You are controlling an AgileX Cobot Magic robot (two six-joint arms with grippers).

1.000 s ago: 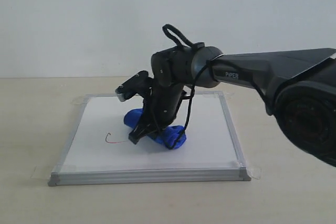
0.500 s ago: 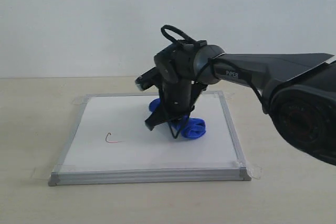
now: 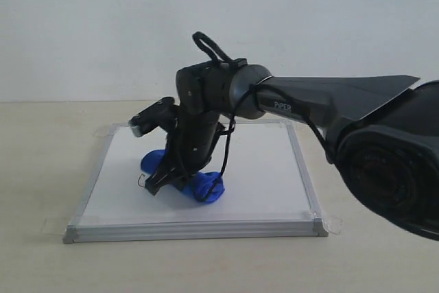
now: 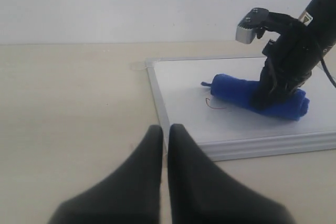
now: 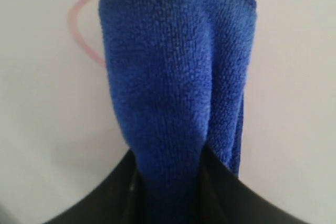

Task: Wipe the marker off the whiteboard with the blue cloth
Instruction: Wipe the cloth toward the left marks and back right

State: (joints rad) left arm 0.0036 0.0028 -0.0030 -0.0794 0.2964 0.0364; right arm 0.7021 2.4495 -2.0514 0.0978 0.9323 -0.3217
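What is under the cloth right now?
The whiteboard lies under the cloth. A curved red marker stroke shows at its edge; whether more of it runs beneath is hidden.

Soft, even light fills every view, with no glare on the whiteboard (image 3: pixel 267 183) and only a faint shadow under the blue cloth (image 3: pixel 204 187). At the bottom of the left wrist view, the left gripper (image 4: pixel 166 130) is dark and blurred. In the right wrist view the blue cloth's pile is sharp, while the marker (image 5: pixel 79 38) at upper left is soft and out of focus.

"PiPER" lettering, white, on right arm (image 3: pixel 329 97)
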